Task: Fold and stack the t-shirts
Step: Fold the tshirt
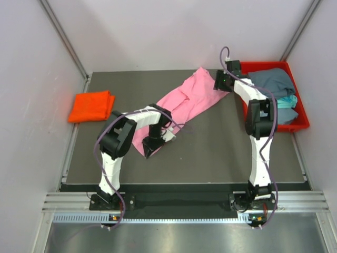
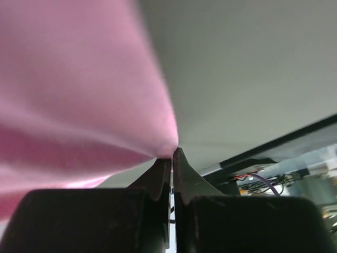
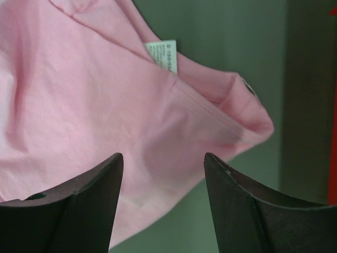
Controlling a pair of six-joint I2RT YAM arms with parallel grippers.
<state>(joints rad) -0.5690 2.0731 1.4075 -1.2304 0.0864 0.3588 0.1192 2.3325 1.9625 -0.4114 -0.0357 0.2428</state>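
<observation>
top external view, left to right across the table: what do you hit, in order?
Folded bright orange cloth t-shirt → light pink cloth t-shirt, stretched out diagonally → rigid red plastic tray. Both grippers overlap the pink shirt, so I left them out.

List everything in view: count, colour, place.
pink shirt: 1, light pink, spread diagonally across mid table
label: 1, white, on pink shirt's far end
orange shirt: 1, bright orange, folded, at table's left edge
tray: 1, red, far right corner
grey-blue shirt: 1 or 2, cannot tell, grey-blue, in tray
teal shirt: 1, teal, in tray, mostly covered
table: 1, dark grey top
left tool: 1, black, shut on pink shirt's near end
right tool: 1, black, open, over pink shirt's far end
</observation>
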